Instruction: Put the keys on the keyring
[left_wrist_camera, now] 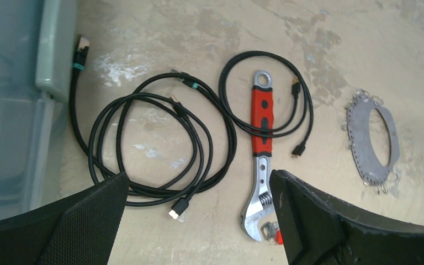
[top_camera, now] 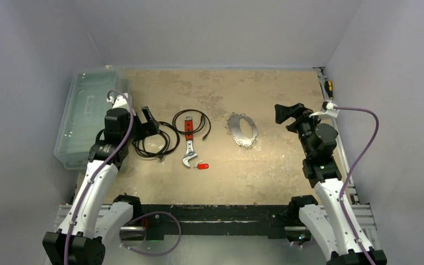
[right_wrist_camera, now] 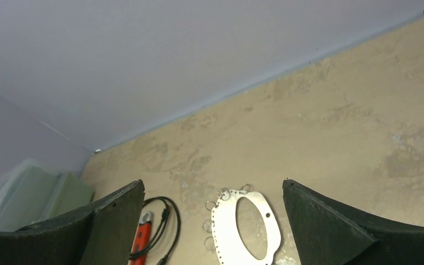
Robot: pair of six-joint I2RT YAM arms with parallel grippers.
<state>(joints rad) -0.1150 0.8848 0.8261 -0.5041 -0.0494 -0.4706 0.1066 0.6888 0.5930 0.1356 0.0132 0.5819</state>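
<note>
- Left gripper (left_wrist_camera: 199,175): jaws wide apart, nothing between them. It hangs above the bench (top_camera: 276,165), over the left side, looking down at the cables and the wrench.
- Right gripper (right_wrist_camera: 213,182): jaws wide apart too, nothing held. It is raised over the right side of the bench and pointed toward the middle.
- Flat silvery oval metal keyring plate (top_camera: 242,131): it has an oval cut-out, a row of small holes along the rim, and little wire rings hanging off its edge. It lies flat on the bench right of centre, between the wrench and the right gripper, and touches neither gripper.
- Keys: I cannot pick out a clear key shape. The small silvery pieces (left_wrist_camera: 265,227) by the wrench head are half hidden by the left finger and too small to tell.
- Red-handled steel adjustable wrench (top_camera: 188,142): it lies flat left of the plate, with its head toward the near edge and its hanging hole toward the far wall.
- Small red plastic tag (top_camera: 202,165): on the bench just beside the wrench head.
- Small black cable loop (left_wrist_camera: 303,110): it crosses the wrench handle and circles the handle's far end.
- Larger black cable coil (left_wrist_camera: 143,143): left of the wrench, with one plug end reaching the bin.
- Clear plastic lidded bin (top_camera: 85,116): at the left edge of the bench.
</note>
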